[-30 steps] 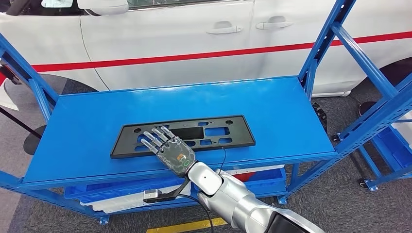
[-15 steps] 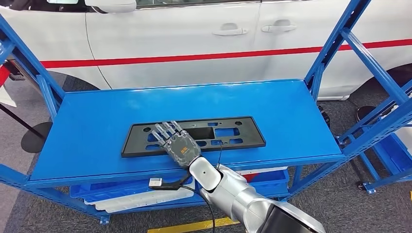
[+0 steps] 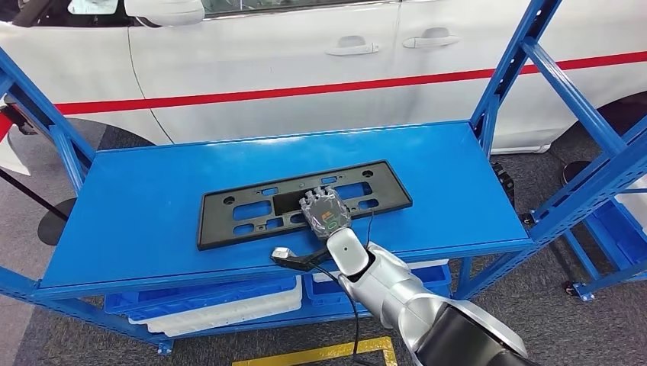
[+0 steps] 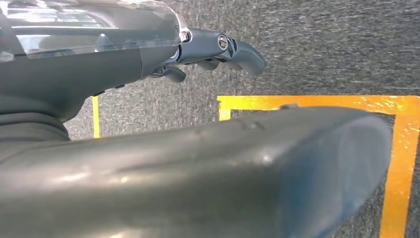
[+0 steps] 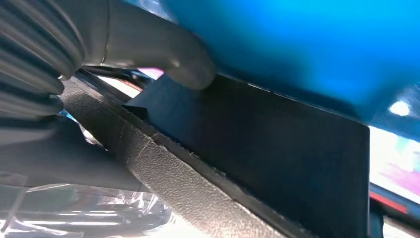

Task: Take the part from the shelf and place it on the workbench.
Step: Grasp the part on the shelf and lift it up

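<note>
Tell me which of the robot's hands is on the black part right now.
The right hand rests on the black part, near its middle. The left hand hangs over grey floor.

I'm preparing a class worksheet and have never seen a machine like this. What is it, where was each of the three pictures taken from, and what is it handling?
It is a humanoid robot with silver arms and fingered hands. The head view looks down on a blue shelf beside a white car. A black plastic plate frame lies on the shelf. The right hand rests on its near edge; the right wrist view shows the thumb against the frame, so it appears to grip it. The left wrist view shows the left hand hanging over grey floor with yellow tape, holding nothing.
</note>
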Robot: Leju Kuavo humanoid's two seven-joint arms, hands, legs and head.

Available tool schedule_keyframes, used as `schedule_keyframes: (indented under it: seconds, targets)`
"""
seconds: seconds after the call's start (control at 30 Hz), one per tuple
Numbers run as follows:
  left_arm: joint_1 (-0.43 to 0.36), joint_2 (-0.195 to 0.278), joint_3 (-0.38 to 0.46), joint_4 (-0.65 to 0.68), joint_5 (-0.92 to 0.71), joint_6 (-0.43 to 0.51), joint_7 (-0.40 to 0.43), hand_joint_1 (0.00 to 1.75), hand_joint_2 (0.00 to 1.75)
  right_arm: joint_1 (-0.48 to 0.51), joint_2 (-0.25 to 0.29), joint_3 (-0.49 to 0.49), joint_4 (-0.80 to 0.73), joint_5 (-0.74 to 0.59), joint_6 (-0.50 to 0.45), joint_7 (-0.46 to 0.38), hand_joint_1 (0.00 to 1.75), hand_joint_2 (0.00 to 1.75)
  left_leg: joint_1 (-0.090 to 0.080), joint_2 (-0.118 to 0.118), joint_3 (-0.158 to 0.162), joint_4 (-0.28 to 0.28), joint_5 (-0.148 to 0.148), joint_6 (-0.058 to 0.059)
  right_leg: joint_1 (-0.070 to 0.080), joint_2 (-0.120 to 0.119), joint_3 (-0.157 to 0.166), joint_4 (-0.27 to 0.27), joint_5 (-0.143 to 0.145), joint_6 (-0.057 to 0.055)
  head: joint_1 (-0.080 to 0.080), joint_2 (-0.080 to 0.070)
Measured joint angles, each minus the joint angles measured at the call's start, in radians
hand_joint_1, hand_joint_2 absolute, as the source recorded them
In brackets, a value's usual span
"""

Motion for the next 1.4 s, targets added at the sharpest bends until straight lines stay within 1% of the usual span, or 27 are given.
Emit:
schedule_keyframes:
  seconds: [0.07, 0.1, 0.2, 0.23, 0.3, 0.37, 0.4, 0.43, 0.47, 0.53, 0.6, 0.67, 0.7, 0.77, 0.8, 0.87, 0.9, 0.93, 0.97, 1.03, 1.07, 1.1, 1.17, 1.23, 1.27, 1.33, 1.4]
  targets:
    - [-0.002, 0.001, 0.000, 0.000, -0.001, -0.002, -0.002, 0.00, 0.00, -0.002, -0.004, -0.006, 0.003, 0.000, 0.005, 0.010, 1.63, 1.75, -0.001, -0.001, 0.058, -0.119, 0.041, 0.007, 0.003, 0.002, -0.002, 0.007, -0.004, 0.010, 0.000, 0.000]
    - [-0.003, 0.001, 0.000, 0.000, -0.001, -0.003, -0.002, 0.00, 0.00, -0.005, -0.006, -0.010, 0.004, 0.001, 0.009, 0.014, 1.63, 1.75, -0.003, -0.002, 0.070, -0.146, 0.045, 0.013, 0.005, 0.002, -0.004, 0.009, -0.005, 0.015, 0.000, 0.000]
    - [-0.003, 0.001, -0.001, 0.000, -0.001, -0.005, -0.006, 0.00, 0.00, -0.012, -0.016, -0.022, 0.007, 0.001, 0.014, 0.018, 1.63, 1.75, -0.006, -0.003, 0.070, -0.154, 0.046, 0.035, 0.003, 0.003, -0.007, 0.011, -0.005, 0.032, 0.000, 0.000]
    - [-0.003, 0.001, -0.001, 0.000, -0.001, -0.005, -0.007, 0.00, 0.00, -0.013, -0.019, -0.026, 0.008, 0.001, 0.015, 0.017, 1.64, 1.75, -0.005, -0.002, 0.070, -0.157, 0.049, 0.043, 0.002, 0.003, -0.013, 0.024, -0.016, 0.037, 0.000, 0.000]
    - [-0.005, 0.001, -0.001, 0.000, -0.001, -0.005, -0.009, 0.00, 0.00, -0.015, -0.026, -0.031, 0.010, 0.001, 0.015, 0.015, 1.64, 1.75, -0.004, 0.000, 0.069, -0.162, 0.053, 0.055, -0.001, 0.002, -0.052, 0.107, -0.066, 0.046, 0.000, 0.000]
    - [-0.005, 0.002, -0.001, 0.000, -0.001, -0.005, -0.010, 0.00, 0.00, -0.013, -0.031, -0.034, 0.013, 0.001, 0.014, 0.014, 1.64, 1.75, -0.005, 0.001, 0.066, -0.162, 0.054, 0.060, -0.002, 0.002, -0.117, 0.241, -0.126, 0.051, 0.000, 0.000]
    - [-0.005, 0.002, -0.001, 0.000, -0.001, -0.005, -0.010, 0.00, 0.00, -0.013, -0.033, -0.035, 0.014, 0.001, 0.014, 0.014, 1.64, 1.75, -0.006, 0.001, 0.065, -0.162, 0.054, 0.061, -0.002, 0.002, -0.140, 0.285, -0.137, 0.052, 0.000, 0.000]
    - [-0.004, 0.002, -0.001, 0.000, -0.001, -0.005, -0.010, 0.00, 0.00, -0.012, -0.035, -0.036, 0.014, 0.001, 0.014, 0.014, 1.64, 1.75, -0.007, 0.000, 0.066, -0.161, 0.054, 0.061, -0.002, 0.002, -0.144, 0.293, -0.128, 0.052, 0.000, 0.000]
    - [-0.004, 0.002, -0.001, 0.000, -0.001, -0.005, -0.010, 0.00, 0.00, -0.013, -0.036, -0.039, 0.015, 0.001, 0.014, 0.014, 1.64, 1.75, -0.007, 0.000, 0.067, -0.161, 0.054, 0.060, -0.002, 0.002, -0.128, 0.260, -0.101, 0.049, 0.000, 0.000]
    - [-0.005, 0.001, -0.001, 0.001, -0.001, -0.006, -0.010, 0.00, 0.00, -0.016, -0.036, -0.043, 0.015, 0.001, 0.014, 0.014, 1.64, 1.75, -0.009, -0.002, 0.071, -0.161, 0.052, 0.057, 0.001, 0.002, -0.060, 0.123, -0.034, 0.037, 0.000, 0.000]
    - [-0.005, 0.000, -0.001, 0.001, -0.001, -0.006, -0.010, 0.00, 0.00, -0.019, -0.036, -0.045, 0.016, 0.002, 0.014, 0.013, 1.64, 1.75, -0.011, -0.002, 0.070, -0.159, 0.050, 0.049, 0.007, 0.001, -0.015, 0.025, -0.004, 0.026, 0.000, 0.000]
    - [-0.006, -0.001, -0.001, 0.002, -0.001, -0.006, -0.010, 0.00, 0.00, -0.020, -0.036, -0.046, 0.016, 0.002, 0.014, 0.013, 1.63, 1.75, -0.012, -0.002, 0.069, -0.161, 0.051, 0.037, 0.011, 0.001, -0.009, 0.007, -0.003, 0.020, 0.000, 0.000]
    - [-0.006, -0.001, -0.001, 0.002, -0.001, -0.006, -0.010, 0.00, 0.00, -0.021, -0.036, -0.046, 0.016, 0.002, 0.014, 0.013, 1.62, 1.75, -0.011, -0.002, 0.069, -0.161, 0.049, 0.032, 0.009, 0.001, -0.007, 0.003, -0.001, 0.016, 0.000, 0.000]
    - [-0.006, 0.000, -0.001, 0.002, -0.001, -0.005, -0.010, 0.00, 0.00, -0.022, -0.036, -0.046, 0.016, 0.002, 0.014, 0.013, 1.61, 1.75, -0.011, -0.002, 0.057, -0.130, 0.026, 0.022, 0.002, -0.002, -0.001, -0.008, 0.005, 0.006, 0.000, 0.000]
    - [-0.006, 0.001, -0.001, 0.002, -0.001, -0.005, -0.012, 0.00, 0.00, -0.022, -0.036, -0.046, 0.016, 0.002, 0.014, 0.013, 1.62, 1.75, -0.010, -0.001, 0.036, -0.084, -0.001, 0.018, -0.001, -0.003, 0.002, -0.012, 0.007, 0.002, 0.000, 0.000]
    - [-0.005, 0.001, -0.001, 0.002, -0.001, -0.005, -0.022, 0.00, 0.00, -0.020, -0.036, -0.046, 0.017, 0.003, 0.014, 0.013, 1.64, 1.75, -0.009, -0.001, -0.026, 0.049, -0.063, 0.011, 0.000, -0.004, 0.002, -0.013, 0.006, -0.002, 0.000, 0.000]
    - [-0.005, 0.002, -0.001, 0.002, -0.001, -0.005, -0.034, 0.00, 0.00, -0.019, -0.036, -0.047, 0.017, 0.003, 0.014, 0.013, 1.65, 1.75, -0.008, -0.001, -0.053, 0.103, -0.080, 0.008, 0.000, -0.004, 0.002, -0.012, 0.006, -0.002, 0.000, 0.000]
    - [-0.004, 0.002, -0.001, 0.002, -0.002, -0.007, -0.050, 0.00, 0.00, -0.018, -0.036, -0.048, 0.018, 0.004, 0.013, 0.012, 1.65, 1.75, -0.007, -0.001, -0.064, 0.124, -0.077, 0.005, 0.000, -0.003, 0.002, -0.011, 0.005, -0.002, 0.000, 0.000]
    - [-0.003, 0.003, -0.001, 0.002, -0.003, -0.010, -0.068, 0.00, 0.00, -0.018, -0.036, -0.051, 0.018, 0.005, 0.012, 0.011, 1.67, 1.75, -0.005, -0.001, -0.056, 0.106, -0.056, 0.004, 0.000, -0.003, 0.003, -0.010, 0.004, -0.001, 0.000, 0.000]
    - [-0.003, 0.005, -0.002, 0.002, -0.004, -0.018, -0.103, 0.00, 0.00, -0.018, -0.036, -0.059, 0.018, 0.007, 0.010, 0.003, 1.68, 1.75, 0.000, 0.000, 0.004, -0.023, 0.014, 0.003, -0.002, -0.001, 0.005, -0.004, -0.002, 0.006, 0.000, 0.000]
    - [-0.005, 0.006, -0.002, 0.002, -0.004, -0.022, -0.117, 0.00, 0.00, -0.019, -0.036, -0.064, 0.018, 0.009, 0.008, -0.003, 1.69, 1.75, -0.001, 0.000, 0.036, -0.088, 0.037, 0.005, -0.001, 0.001, 0.004, 0.001, -0.005, 0.010, 0.000, 0.000]
    - [-0.006, 0.006, -0.002, 0.002, -0.003, -0.026, -0.128, 0.00, 0.00, -0.020, -0.036, -0.070, 0.018, 0.011, 0.006, -0.009, 1.69, 1.75, -0.001, 0.000, 0.056, -0.131, 0.049, 0.010, 0.001, 0.002, 0.002, 0.005, -0.007, 0.015, 0.000, 0.000]
    - [-0.007, 0.006, -0.002, 0.002, -0.001, -0.032, -0.141, 0.00, 0.00, -0.022, -0.036, -0.087, 0.018, 0.010, -0.005, -0.029, 1.69, 1.75, -0.006, -0.002, 0.064, -0.152, 0.048, 0.024, 0.004, 0.004, -0.002, 0.008, -0.006, 0.025, 0.000, 0.000]
    - [-0.007, 0.006, -0.002, 0.002, 0.001, -0.041, -0.151, 0.00, 0.00, -0.018, -0.034, -0.116, 0.005, -0.042, -0.046, -0.097, 1.69, 1.75, -0.004, -0.003, 0.062, -0.154, 0.052, 0.038, 0.002, 0.004, -0.005, 0.013, -0.011, 0.035, 0.000, 0.000]
    - [-0.007, 0.007, -0.002, 0.002, 0.003, -0.048, -0.156, 0.00, 0.00, -0.010, -0.032, -0.145, -0.017, -0.111, -0.079, -0.174, 1.69, 1.75, -0.003, -0.002, 0.062, -0.157, 0.054, 0.044, 0.001, 0.003, -0.014, 0.030, -0.024, 0.040, 0.000, 0.000]
    - [-0.008, 0.007, -0.001, 0.002, 0.012, -0.062, -0.166, 0.00, 0.00, 0.015, -0.027, -0.240, -0.113, -0.373, -0.110, -0.445, 1.69, 1.75, -0.002, 0.000, 0.061, -0.160, 0.057, 0.053, -0.002, 0.002, -0.060, 0.125, -0.081, 0.048, 0.000, 0.000]
    - [-0.009, 0.009, 0.000, 0.002, 0.021, -0.076, -0.169, 0.00, 0.00, 0.056, -0.026, -0.339, -0.279, -0.717, -0.016, -0.742, 1.69, 1.75, -0.003, 0.002, 0.059, -0.159, 0.056, 0.057, -0.004, 0.001, -0.123, 0.258, -0.135, 0.053, 0.000, 0.000]
